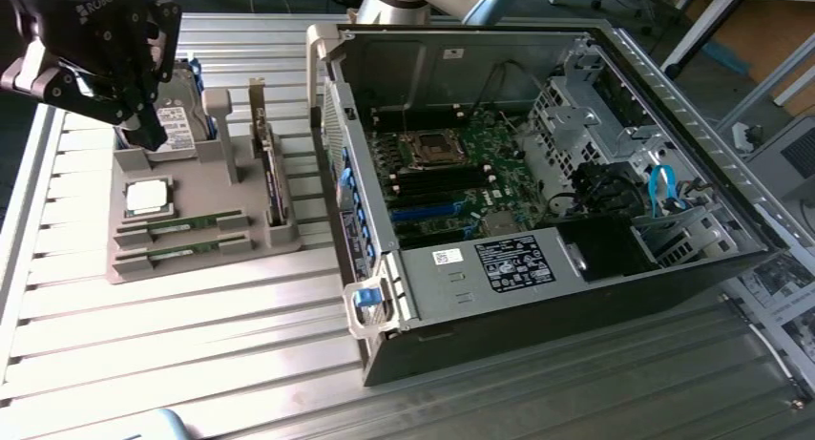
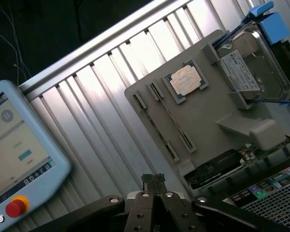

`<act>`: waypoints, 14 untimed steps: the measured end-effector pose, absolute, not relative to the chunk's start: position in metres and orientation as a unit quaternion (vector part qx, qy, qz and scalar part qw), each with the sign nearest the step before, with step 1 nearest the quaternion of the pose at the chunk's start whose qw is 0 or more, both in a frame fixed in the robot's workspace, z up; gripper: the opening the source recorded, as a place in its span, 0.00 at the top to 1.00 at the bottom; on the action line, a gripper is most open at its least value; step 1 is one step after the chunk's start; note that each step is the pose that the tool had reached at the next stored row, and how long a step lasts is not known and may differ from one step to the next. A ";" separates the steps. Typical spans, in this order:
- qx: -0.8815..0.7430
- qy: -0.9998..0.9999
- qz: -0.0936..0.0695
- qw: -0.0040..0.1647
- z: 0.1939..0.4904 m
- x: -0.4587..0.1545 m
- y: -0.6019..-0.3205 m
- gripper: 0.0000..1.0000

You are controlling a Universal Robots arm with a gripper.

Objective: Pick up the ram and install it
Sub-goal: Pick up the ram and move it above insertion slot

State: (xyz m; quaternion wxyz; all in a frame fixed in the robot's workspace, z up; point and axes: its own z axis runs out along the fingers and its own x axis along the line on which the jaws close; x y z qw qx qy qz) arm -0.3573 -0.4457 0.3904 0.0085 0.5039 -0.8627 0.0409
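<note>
The claw (image 1: 143,133) is seen with its fingers (image 2: 148,182) pressed together, and nothing is held between them. It is poised above the far end of the grey tray (image 1: 204,197), close to the hard drive (image 1: 178,125) that is stood upright there. The tray is set on the ribbed metal table (image 1: 191,345), toward the table's edge on the exterior view's left.

Two sticks are stood on edge in parallel slots at the tray's near end. One ram stick (image 1: 178,226) is placed just beside the square silver processor (image 1: 147,197). The second ram stick (image 1: 178,253) is placed along the tray's near edge. Both are well apart from the claw.

A card (image 1: 267,173) is stood on edge along the tray's side nearest the opened computer case (image 1: 382,77), in which the motherboard (image 1: 491,144) is exposed. A control tablet (image 2: 19,154) with a red button is seen at the table's edge.
</note>
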 end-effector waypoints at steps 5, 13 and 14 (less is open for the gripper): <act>0.514 -0.857 0.042 0.009 0.390 -0.357 -0.446 0.89; 0.530 -0.847 0.044 0.009 0.390 -0.357 -0.446 0.89; 0.532 -0.846 0.044 0.009 0.390 -0.357 -0.446 0.89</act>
